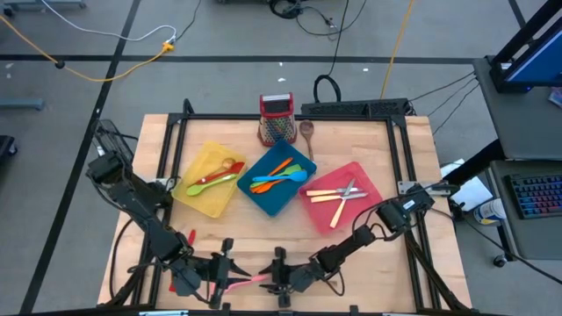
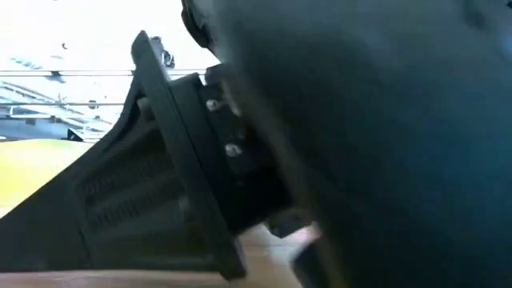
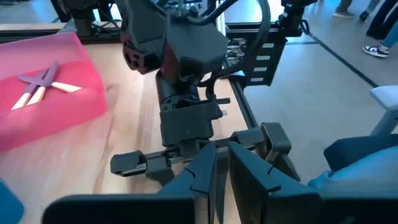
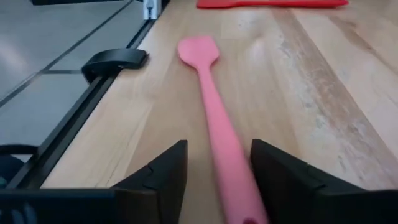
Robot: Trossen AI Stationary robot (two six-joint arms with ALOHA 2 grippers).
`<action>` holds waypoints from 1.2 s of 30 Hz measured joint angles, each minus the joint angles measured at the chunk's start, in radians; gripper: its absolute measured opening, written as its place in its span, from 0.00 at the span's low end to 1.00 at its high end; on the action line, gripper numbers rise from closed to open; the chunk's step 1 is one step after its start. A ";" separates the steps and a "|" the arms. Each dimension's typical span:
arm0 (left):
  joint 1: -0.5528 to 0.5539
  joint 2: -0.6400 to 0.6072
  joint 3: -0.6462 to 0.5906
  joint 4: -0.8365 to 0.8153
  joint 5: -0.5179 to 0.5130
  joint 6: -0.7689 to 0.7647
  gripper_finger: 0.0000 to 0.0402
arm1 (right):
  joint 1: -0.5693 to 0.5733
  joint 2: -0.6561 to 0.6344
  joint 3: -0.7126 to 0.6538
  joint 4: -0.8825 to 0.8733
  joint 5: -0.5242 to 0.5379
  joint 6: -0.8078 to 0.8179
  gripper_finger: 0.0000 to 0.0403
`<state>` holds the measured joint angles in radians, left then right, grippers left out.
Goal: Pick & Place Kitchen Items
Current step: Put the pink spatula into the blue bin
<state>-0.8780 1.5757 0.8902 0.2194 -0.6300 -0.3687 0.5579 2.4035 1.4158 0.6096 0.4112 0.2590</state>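
Two grippers met at the table's near edge in the high view, the left gripper (image 1: 221, 272) and right gripper (image 1: 279, 279) facing across a pink spatula (image 1: 250, 280); three trays (image 1: 211, 198) farther off already held utensils. Low view: a dark arm body blocked nearly everything. Left wrist view: its fingers (image 3: 205, 177) looked nearly closed, though whether they pinched anything was unclear. Right wrist view: jaws stood apart around the spatula handle (image 4: 224, 140), unclosed. Grasping seemed in hand; closing squarely should come next.
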 joint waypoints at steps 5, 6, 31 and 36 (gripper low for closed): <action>-0.010 0.003 0.000 -0.016 0.001 -0.011 0.12 | -0.009 -0.003 -0.008 -0.028 -0.034 0.038 0.30; -0.012 0.003 0.000 -0.016 0.001 -0.015 0.12 | -0.009 -0.003 -0.012 -0.025 -0.035 0.039 0.26; 0.039 0.249 -0.011 -0.130 0.332 -0.392 0.43 | 0.005 0.006 -0.042 0.116 -0.045 -0.094 0.13; 0.046 0.290 -0.008 -0.134 0.320 -0.427 0.48 | 0.006 0.006 -0.042 0.134 -0.045 -0.114 0.13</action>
<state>-0.8321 1.8661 0.8825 0.0850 -0.3096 -0.7953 0.5640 2.4092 1.3743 0.7436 0.3664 0.1447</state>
